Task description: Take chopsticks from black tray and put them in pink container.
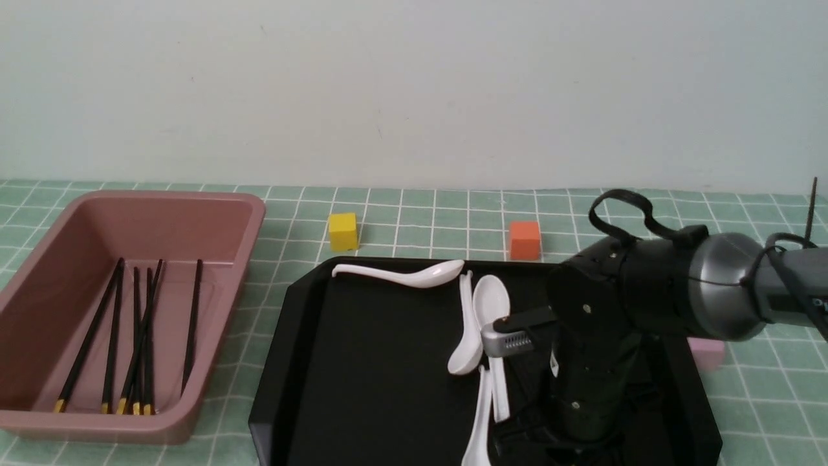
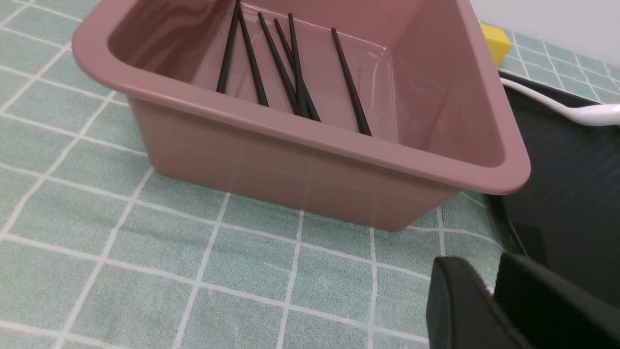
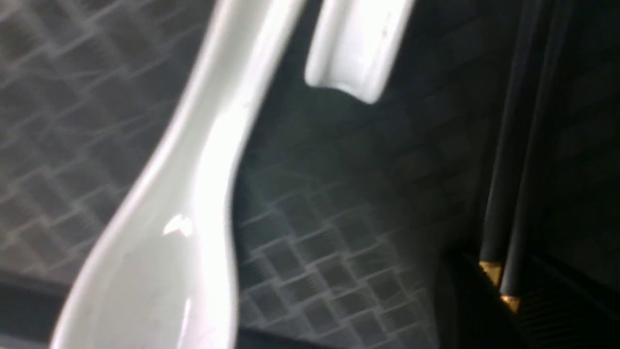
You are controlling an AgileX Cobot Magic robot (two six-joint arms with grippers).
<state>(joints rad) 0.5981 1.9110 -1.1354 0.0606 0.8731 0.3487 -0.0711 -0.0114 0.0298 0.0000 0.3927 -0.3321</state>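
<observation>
The pink container (image 1: 213, 220) stands at the left with several black, gold-ended chopsticks (image 1: 139, 336) lying in it; the left wrist view shows the same chopsticks (image 2: 295, 68) on the floor of the pink container (image 2: 315, 140). My right arm (image 1: 582, 362) reaches down into the right side of the black tray (image 1: 362, 362), hiding its own fingers there. In the right wrist view the right gripper (image 3: 499, 286) is closing on two chopsticks (image 3: 508, 184) at their gold ends, just over the black tray (image 3: 315, 252). The left gripper (image 2: 487, 281) hangs part open and empty over the cloth between container and tray.
Four white spoons lie in the tray: one along the far rim (image 1: 414, 275), two in the middle (image 1: 482, 323), one near the front (image 1: 479, 421). Behind the tray sit a yellow cube (image 1: 343, 231) and an orange cube (image 1: 524, 240). A pale pink cube (image 1: 706, 353) peeks from behind the right arm.
</observation>
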